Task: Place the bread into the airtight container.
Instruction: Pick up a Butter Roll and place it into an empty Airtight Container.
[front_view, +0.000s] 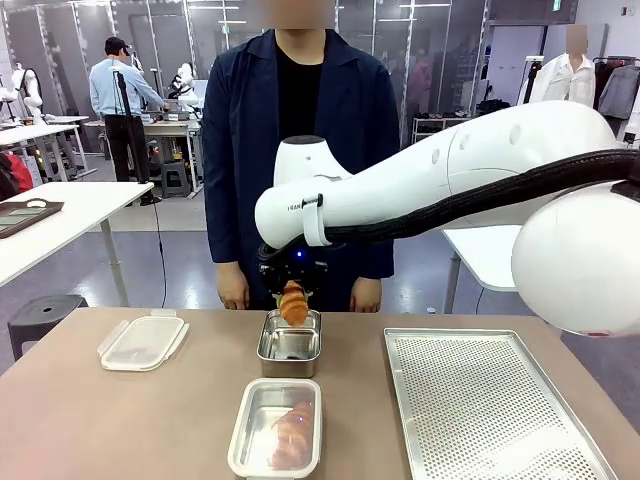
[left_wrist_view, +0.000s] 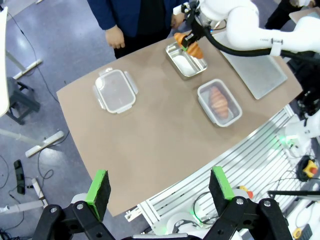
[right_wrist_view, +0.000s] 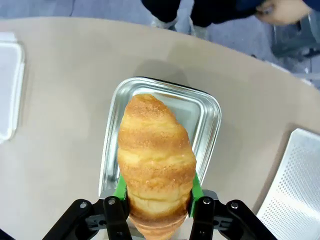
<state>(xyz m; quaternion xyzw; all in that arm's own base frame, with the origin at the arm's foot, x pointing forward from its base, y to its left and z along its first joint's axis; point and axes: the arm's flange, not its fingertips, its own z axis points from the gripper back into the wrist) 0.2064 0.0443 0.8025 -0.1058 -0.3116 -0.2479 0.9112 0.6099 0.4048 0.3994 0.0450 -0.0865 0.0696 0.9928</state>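
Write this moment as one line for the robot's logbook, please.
right gripper: shut on croissant, above empty steel tin | left gripper: open, holding nothing | white-rimmed box: second croissant inside | lid: on table

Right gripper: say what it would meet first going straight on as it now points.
The right gripper, shut on the croissant, points down into the empty steel tray. The croissant's tip would probably touch the tray floor first, though the height is unclear.
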